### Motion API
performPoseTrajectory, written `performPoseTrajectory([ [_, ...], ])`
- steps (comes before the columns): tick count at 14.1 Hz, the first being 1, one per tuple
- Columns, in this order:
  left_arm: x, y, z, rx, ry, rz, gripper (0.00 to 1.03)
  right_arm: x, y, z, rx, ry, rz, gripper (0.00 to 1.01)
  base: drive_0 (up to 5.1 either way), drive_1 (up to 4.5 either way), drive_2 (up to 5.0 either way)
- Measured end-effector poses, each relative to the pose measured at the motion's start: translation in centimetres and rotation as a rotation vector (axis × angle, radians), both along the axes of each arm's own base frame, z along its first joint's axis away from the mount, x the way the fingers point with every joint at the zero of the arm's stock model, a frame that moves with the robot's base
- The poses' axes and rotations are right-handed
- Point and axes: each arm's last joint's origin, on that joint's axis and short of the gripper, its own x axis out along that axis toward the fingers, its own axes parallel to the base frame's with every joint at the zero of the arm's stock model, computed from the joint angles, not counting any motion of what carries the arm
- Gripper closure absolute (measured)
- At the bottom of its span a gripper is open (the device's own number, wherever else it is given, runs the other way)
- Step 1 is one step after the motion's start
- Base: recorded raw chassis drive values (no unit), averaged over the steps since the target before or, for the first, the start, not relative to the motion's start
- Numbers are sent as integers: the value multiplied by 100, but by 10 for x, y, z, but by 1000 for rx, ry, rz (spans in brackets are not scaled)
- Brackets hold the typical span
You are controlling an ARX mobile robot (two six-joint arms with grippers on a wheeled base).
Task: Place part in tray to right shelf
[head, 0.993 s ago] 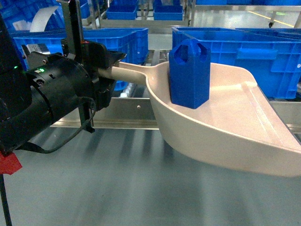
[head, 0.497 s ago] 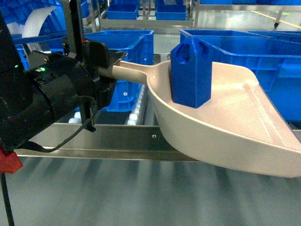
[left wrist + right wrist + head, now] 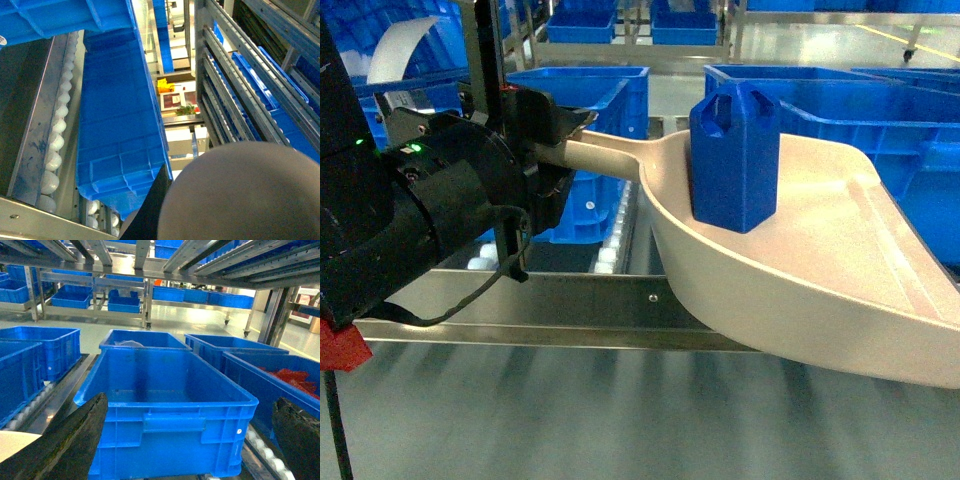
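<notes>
My left claw (image 3: 555, 150) clamps tray (image 3: 800, 270) handle; part (image 3: 735, 158) rides upright, prob. light, slick, could tip. Right claw (image 3: 190, 440) open, empty.

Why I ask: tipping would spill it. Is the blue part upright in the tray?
Upright: the part stands on its base in the tray, handle cut-out on top.

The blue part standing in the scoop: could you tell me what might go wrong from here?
The part stands upright and loose in the tray, so a jolt could tip it or slide it toward the open lip. The left gripper holds only the handle end, so the tray could sag or twist and clip the shelf rail.
</notes>
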Motion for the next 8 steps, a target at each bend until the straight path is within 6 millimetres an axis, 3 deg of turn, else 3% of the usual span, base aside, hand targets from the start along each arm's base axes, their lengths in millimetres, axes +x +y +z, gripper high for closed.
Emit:
performPoseTrajectory([
  [8, 0, 0, 0, 0, 0, 0, 90, 0, 0, 0, 0, 0, 0, 3, -172, -172, -172],
])
